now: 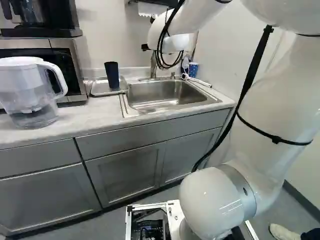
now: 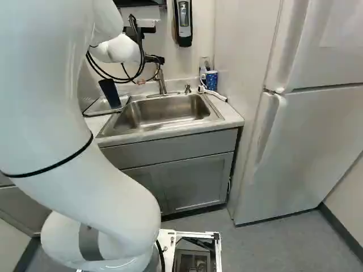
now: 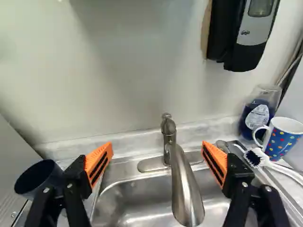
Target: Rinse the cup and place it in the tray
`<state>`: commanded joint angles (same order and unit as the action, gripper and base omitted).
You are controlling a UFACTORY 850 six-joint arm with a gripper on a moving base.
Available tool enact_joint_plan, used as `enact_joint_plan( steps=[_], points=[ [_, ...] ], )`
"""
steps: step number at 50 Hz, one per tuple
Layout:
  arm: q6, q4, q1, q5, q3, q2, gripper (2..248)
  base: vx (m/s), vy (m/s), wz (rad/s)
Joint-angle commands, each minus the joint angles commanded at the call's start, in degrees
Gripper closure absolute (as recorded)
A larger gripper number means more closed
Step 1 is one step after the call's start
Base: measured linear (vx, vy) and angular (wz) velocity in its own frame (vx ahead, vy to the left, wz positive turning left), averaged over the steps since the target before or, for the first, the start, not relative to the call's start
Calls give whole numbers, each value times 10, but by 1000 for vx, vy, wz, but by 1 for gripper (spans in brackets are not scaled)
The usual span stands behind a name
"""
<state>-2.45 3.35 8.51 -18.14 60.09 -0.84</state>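
On the worktop (image 1: 95, 107) beside the sink (image 2: 136, 131), you have the dark cup (image 1: 112, 75) standing upright in the tray (image 1: 99, 88), mouth up, long axis vertical. It lies to the left of your tool (image 2: 158, 59) and lower, free of its grip. You will note both fingers apart, the faucet (image 3: 183, 189) showing between them in the wrist view.

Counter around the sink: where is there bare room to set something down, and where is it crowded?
The widest bare patch is the counter between the pitcher and the sink, in front of the tray. The basin also looks free. It is crowded at the sink's back right corner in the right base view: mug, brush and bottle.
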Motion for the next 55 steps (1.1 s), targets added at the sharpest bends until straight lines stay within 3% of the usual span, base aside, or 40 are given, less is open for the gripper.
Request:
enact_joint_plan(
  steps=[15,55],
  points=[
    [0,0,-15,38,-39,39,3,0,0,0],
    [0,-15,-15,274,-55,56,3,0,0,0]
  ],
)
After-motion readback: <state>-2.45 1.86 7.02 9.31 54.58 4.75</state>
